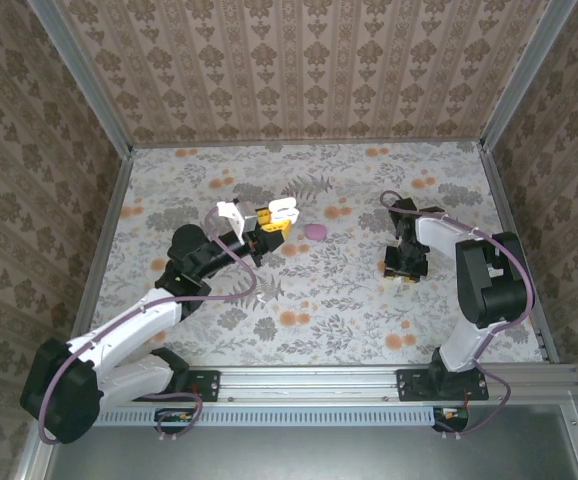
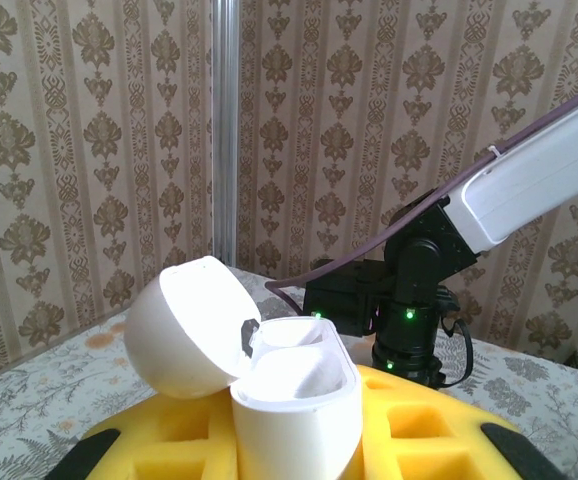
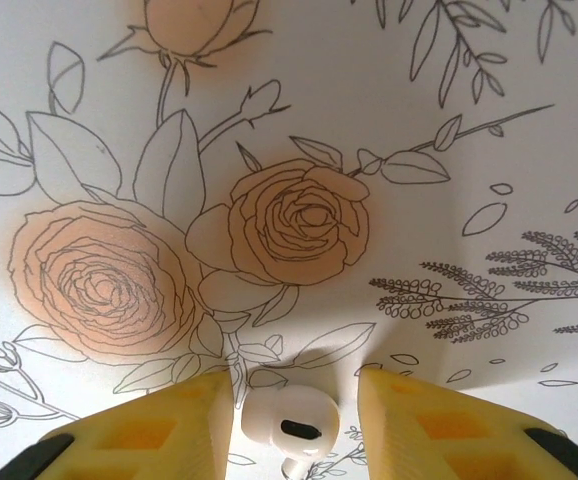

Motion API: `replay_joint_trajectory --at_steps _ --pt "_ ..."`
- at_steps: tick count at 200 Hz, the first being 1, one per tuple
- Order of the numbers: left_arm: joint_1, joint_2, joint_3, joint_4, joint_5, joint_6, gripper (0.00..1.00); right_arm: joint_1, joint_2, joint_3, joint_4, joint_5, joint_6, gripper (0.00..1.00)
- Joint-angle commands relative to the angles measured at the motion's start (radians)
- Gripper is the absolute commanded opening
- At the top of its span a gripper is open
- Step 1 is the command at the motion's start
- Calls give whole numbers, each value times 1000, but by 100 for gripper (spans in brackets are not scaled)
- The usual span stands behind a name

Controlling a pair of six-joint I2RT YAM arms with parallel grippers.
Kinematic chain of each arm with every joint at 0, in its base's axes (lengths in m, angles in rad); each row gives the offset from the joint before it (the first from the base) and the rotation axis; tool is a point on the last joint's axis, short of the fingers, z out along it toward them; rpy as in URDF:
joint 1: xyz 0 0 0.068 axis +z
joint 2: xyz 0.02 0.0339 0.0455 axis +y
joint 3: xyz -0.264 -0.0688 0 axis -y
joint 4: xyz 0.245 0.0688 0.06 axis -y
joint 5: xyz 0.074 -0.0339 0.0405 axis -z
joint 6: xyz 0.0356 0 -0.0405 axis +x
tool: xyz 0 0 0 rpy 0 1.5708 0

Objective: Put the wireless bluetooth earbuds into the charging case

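Floral tabletop (image 3: 399,90). My left gripper (image 1: 271,220) pinches the open charging case (image 2: 294,400). My right gripper (image 3: 294,388), fingers spread, straddles a white earbud (image 3: 289,416) at 6 o'clock.

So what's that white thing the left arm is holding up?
That is the charging case: smooth, glossy white plastic with rounded corners. Its domed lid is swung back open on a dark hinge, baring the white inside. It stands upright, pinched between the yellow foam pads of the left gripper, above the flowered table.
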Motion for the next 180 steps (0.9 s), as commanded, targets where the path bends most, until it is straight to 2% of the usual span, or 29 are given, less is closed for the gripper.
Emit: replay_joint_trajectory --at_steps 1,37,97,146,180 --pt "-5 -21 29 2 -6 22 2 1 -14 -32 4 -1 -6 39" --pt "-6 -21 30 -3 -4 24 2 1 -4 -33 25 7 -6 38" --pt "-6 -27 25 -14 -10 27 2 3 -23 -34 19 24 -12 30" --pt "-6 -16 26 -14 -13 27 2 33 -111 -8 3 30 -56 29" --pt "-6 8 31 -12 -16 17 2 107 -226 51 -20 53 -61 30"
